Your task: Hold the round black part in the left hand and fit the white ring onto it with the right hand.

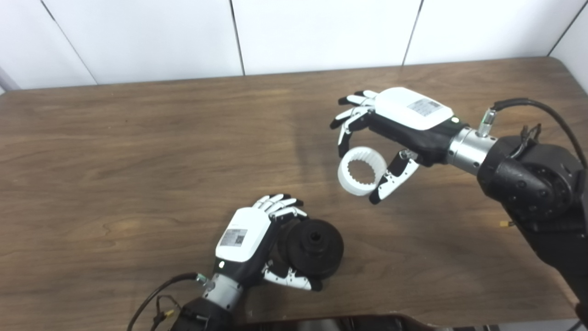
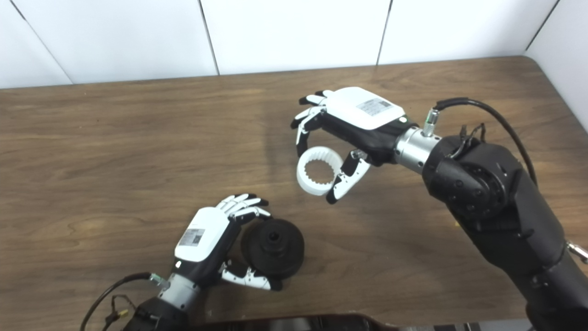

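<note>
One toothed white ring [image 1: 362,171]

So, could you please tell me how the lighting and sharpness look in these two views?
Left eye view: even, soft light; a faint shadow band runs up the table behind the white ring, whose inner teeth read clearly. Right eye view: equally sharp; the black part in the left robot hand is dark with little surface detail; the right robot hand shows no glare.
</note>
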